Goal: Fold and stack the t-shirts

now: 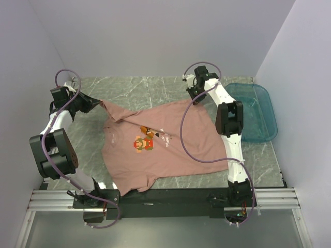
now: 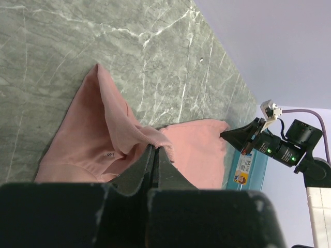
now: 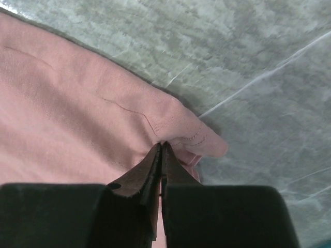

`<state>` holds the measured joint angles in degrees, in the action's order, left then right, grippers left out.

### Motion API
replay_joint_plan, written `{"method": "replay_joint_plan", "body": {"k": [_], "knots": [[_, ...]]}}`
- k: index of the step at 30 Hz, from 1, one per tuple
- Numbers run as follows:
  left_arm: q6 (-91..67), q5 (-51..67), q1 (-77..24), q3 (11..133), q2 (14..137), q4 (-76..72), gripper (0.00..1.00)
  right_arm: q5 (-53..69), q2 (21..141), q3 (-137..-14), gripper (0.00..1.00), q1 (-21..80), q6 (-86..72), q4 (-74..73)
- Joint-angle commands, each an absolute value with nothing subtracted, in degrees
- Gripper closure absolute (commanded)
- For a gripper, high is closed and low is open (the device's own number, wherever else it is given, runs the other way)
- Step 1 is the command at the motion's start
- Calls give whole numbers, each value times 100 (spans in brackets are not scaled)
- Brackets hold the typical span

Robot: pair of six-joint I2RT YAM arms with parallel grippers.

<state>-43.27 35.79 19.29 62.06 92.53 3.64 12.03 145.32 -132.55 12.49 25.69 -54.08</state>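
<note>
A dusty-pink t-shirt point(image 1: 155, 150) with a small pixel-figure print lies spread across the marble table point(image 1: 129, 90), its hem toward the right side. My left gripper point(image 1: 98, 105) is shut on the shirt's far-left corner, with cloth point(image 2: 108, 134) bunched and lifted at its tips point(image 2: 156, 150). At the far-right corner my right gripper point(image 1: 195, 99) is shut on a pinched fold of the t-shirt point(image 3: 77, 103) beside a stitched hem, its tips point(image 3: 162, 145) pressed together on the fabric.
A translucent teal plastic tub point(image 1: 256, 111) stands at the table's right side, next to the right arm; its end point(image 2: 248, 168) shows in the left wrist view. White walls enclose the table on three sides. A metal rail point(image 1: 160, 199) runs along the near edge.
</note>
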Motion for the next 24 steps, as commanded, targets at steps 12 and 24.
{"method": "replay_joint_plan", "body": {"k": [12,24], "knots": [[-4333,3735,1898,6196,9167,79,100,1775,13501,-12252,94,1204,2400,-5722],[-4307,3709,1907,6214,9176,105,100,2013,13622,-13148,60,765,1591,-5291]]}}
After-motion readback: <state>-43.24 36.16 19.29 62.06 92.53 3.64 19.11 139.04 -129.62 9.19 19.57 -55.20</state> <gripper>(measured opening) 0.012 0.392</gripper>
